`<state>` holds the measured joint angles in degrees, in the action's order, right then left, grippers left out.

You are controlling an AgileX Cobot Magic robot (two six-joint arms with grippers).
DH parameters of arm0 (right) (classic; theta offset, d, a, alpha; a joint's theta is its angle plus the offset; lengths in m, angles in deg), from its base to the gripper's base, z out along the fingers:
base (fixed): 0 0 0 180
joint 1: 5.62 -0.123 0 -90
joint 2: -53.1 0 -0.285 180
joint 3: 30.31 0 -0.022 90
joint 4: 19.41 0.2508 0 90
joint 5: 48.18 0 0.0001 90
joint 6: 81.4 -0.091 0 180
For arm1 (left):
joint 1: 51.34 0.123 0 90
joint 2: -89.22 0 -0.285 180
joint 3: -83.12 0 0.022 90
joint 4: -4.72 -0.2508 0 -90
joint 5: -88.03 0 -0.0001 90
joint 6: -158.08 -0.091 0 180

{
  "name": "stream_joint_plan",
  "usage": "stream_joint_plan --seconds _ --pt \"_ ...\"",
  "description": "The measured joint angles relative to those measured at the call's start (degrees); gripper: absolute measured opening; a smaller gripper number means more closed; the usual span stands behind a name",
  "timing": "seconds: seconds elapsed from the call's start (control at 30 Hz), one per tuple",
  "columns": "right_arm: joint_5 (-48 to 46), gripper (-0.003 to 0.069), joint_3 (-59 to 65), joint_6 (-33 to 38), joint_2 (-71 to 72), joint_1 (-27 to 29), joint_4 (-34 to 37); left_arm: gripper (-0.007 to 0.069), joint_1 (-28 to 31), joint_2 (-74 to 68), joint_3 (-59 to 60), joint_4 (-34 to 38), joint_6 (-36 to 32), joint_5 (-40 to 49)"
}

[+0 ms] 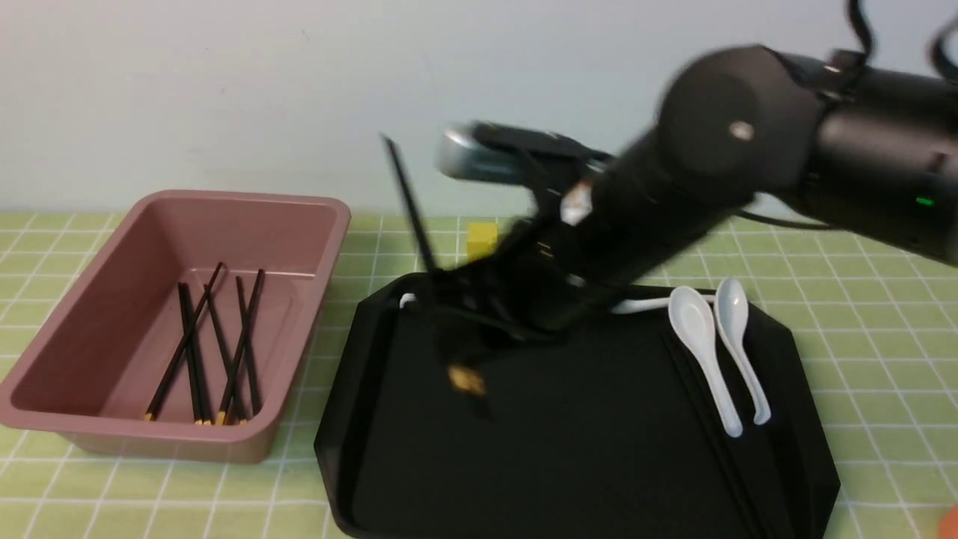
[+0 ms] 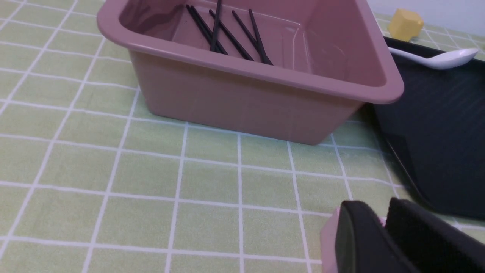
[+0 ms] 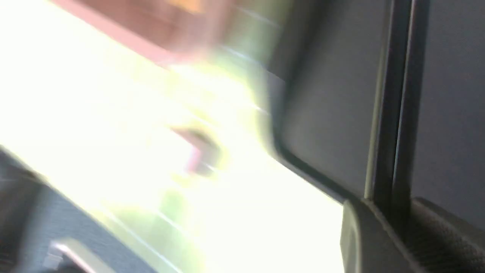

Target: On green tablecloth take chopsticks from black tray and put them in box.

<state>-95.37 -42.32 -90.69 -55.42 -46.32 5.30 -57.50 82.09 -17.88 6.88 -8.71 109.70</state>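
On the green tablecloth (image 1: 861,299) the pink box (image 1: 112,284) stands at the left with several black chopsticks (image 1: 217,352) lying in it. The black tray (image 1: 584,449) lies in the middle. My right gripper (image 1: 456,314), blurred, is above the tray's back left part. It is shut on black chopsticks (image 1: 410,202) that stand tilted, gold end (image 1: 468,382) down. In the right wrist view the sticks (image 3: 394,94) run out from between the gripper (image 3: 390,212) fingers. My left gripper (image 2: 382,212) is part open over the cloth, in front of the box (image 2: 246,98).
Two white spoons (image 1: 703,337) lie on the tray's right side and a third (image 2: 443,58) along its back edge. A yellow cube (image 1: 481,238) sits behind the tray. A pink piece (image 2: 327,237) shows beside my left fingers.
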Motion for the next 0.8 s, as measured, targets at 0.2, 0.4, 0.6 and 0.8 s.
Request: stream_joint_plan --seconds 0.2,0.4,0.6,0.8 --pt "5.5 0.0141 -16.6 3.8 -15.2 -4.3 0.6 0.0125 0.0 0.0 0.0 0.0 0.0 0.0" --pt "12.1 0.0142 -31.3 5.7 -29.6 -6.8 1.0 0.0131 0.0 0.0 0.0 0.0 0.0 0.0" --pt "14.9 0.0222 -34.4 5.9 -35.9 -6.9 0.1 0.0134 0.0 0.0 0.0 0.0 0.0 0.0" --pt "11.0 0.0248 -34.4 5.9 -35.4 -6.8 -3.5 0.0144 0.0 0.0 0.0 0.0 0.0 0.0"
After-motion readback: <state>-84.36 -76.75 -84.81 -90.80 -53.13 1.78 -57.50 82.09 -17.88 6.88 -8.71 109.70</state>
